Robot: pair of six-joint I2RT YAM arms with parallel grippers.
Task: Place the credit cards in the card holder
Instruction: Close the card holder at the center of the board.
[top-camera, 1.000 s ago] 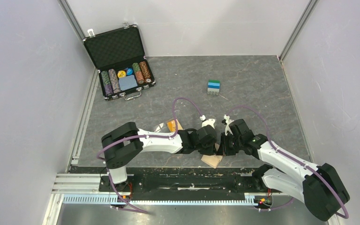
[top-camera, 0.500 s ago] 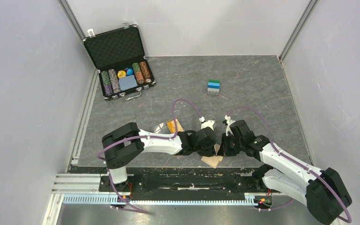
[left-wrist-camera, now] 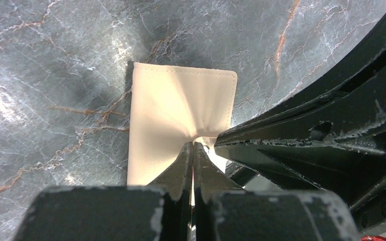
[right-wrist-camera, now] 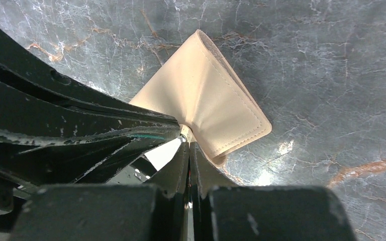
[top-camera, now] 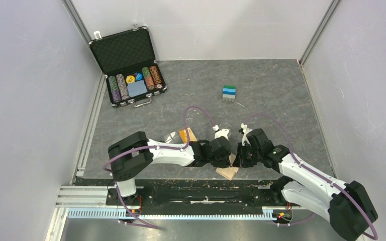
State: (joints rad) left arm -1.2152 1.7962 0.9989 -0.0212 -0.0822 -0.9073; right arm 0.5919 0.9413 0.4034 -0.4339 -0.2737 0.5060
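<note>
The card holder (top-camera: 227, 172), a light tan folded wallet, lies near the table's front edge. Both grippers meet over it. My left gripper (left-wrist-camera: 193, 145) is shut, pinching one edge of the card holder (left-wrist-camera: 181, 110), and the leather puckers at its tips. From the other side my right gripper (right-wrist-camera: 188, 144) is shut on the card holder (right-wrist-camera: 216, 98) next to its small snap. A white flat patch (right-wrist-camera: 163, 153) shows under the fingers; I cannot tell whether it is a card. A pale flat piece (top-camera: 172, 136), perhaps one of the credit cards, lies beside the left arm.
A small orange box (top-camera: 184, 134) sits by the left forearm. An open black chip case (top-camera: 130, 70) stands at the back left. A blue-green block (top-camera: 229, 93) sits mid-table, further back. Walls close in on both sides.
The right arm's elbow has shifted slightly. Both grippers stay shut at the card holder, which has not visibly moved.
</note>
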